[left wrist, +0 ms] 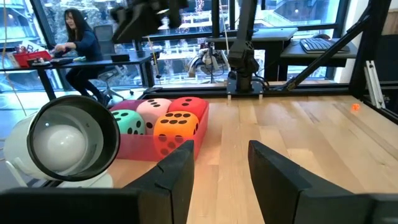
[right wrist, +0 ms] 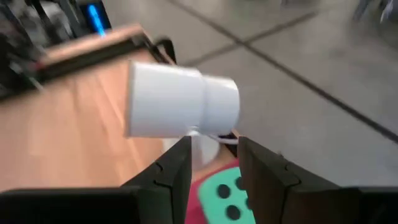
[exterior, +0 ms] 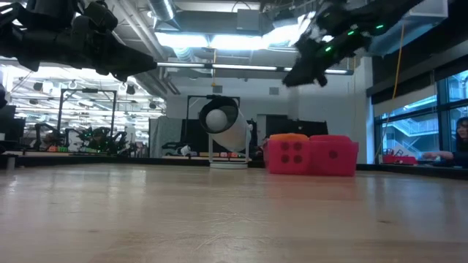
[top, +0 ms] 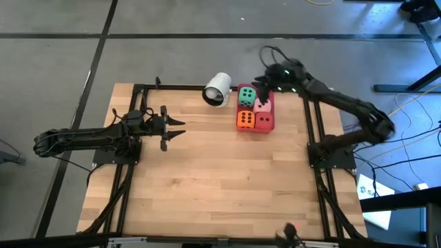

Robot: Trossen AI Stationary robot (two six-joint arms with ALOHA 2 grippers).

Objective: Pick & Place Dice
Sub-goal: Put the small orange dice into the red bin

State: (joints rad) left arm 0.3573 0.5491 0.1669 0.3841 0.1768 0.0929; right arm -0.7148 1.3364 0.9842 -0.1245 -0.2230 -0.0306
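Sitting already together in the red tray (top: 269,110): all four dice (top: 252,108), leaving seemingly nothing to place, with left tool (top: 175,128) and right tool (top: 260,91) both hovering parted and empty.

My left arm lies stretched across the left side of the table, and the left gripper (top: 176,129) hangs above the surface with its fingers apart and nothing between them. My right arm reaches from the right side toward the far edge, bent at the elbow. The right gripper (top: 260,86) is raised in the air, its fingers parted and empty.
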